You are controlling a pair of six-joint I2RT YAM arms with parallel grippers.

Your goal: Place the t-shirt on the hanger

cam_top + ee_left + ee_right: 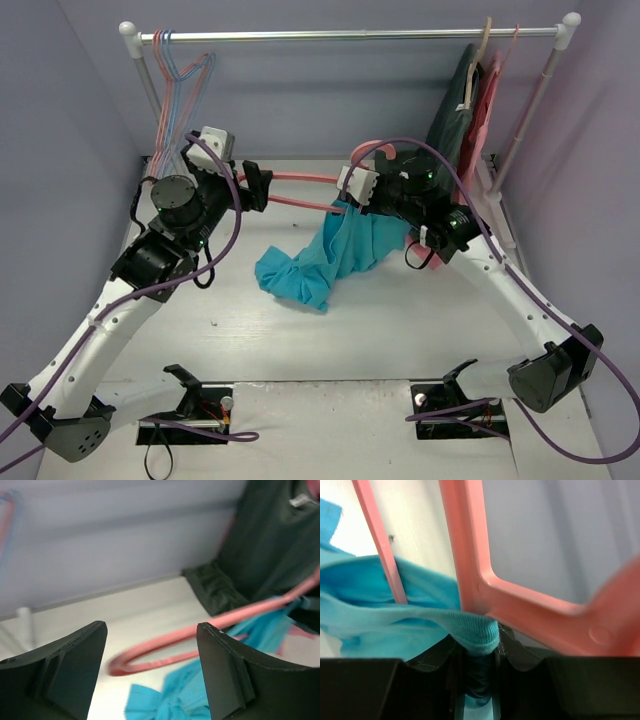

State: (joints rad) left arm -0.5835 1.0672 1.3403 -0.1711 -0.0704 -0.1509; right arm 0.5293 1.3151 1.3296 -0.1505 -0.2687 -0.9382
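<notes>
With the right gripper point(477, 655) pinching the teal cotton t-shirt point(320, 265), draped mid-table off the thin salmon-pink plastic hanger point(465, 545), the wide-open, empty left gripper point(152, 630) should grip the hanger's left end squarely.

The top view looks down from above and behind the arms, facing the back wall. It stands far off and takes in the whole table point(400, 340), with the rail point(350, 35) along the upper edge. The left wrist view sits low, looking out past the left gripper point(151, 626) across the table toward that wall. The right wrist view sits very close above the right gripper point(477, 655), which lies at the bottom edge. All three share the hanger point(300, 178) and shirt point(330, 255), mid-frame in the top view.
</notes>
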